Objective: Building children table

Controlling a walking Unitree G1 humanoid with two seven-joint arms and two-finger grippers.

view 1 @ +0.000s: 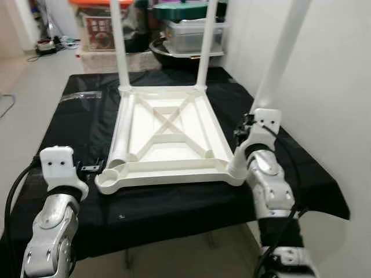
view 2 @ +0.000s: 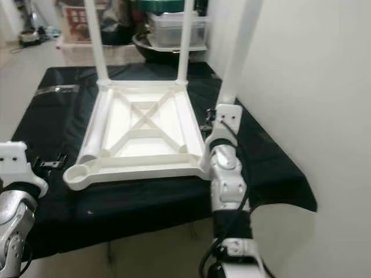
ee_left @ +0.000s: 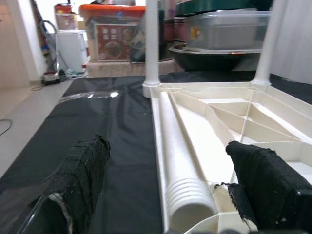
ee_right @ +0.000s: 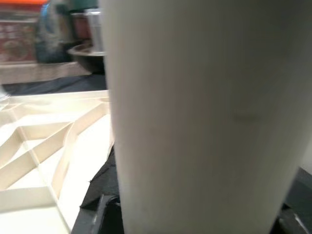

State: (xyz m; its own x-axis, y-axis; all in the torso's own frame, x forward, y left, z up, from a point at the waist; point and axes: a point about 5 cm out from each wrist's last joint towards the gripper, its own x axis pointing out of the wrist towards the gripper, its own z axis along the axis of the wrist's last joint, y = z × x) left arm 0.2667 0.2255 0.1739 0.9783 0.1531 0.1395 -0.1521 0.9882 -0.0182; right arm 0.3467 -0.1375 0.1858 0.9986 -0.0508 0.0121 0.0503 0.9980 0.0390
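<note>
Left eye view: the upturned tabletop (view 1: 168, 136) lies on the black cloth (view 1: 87, 116). At 4 o'clock the right gripper (view 1: 246, 136) clamps the third leg (view 1: 284, 52) into its corner socket. The left gripper (ee_left: 165, 195), fingers apart, must next take the loose leg (view 1: 123, 130).

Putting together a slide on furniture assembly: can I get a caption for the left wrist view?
Open left pincer facing a loose leg lying in the upturned white tabletop.
</note>
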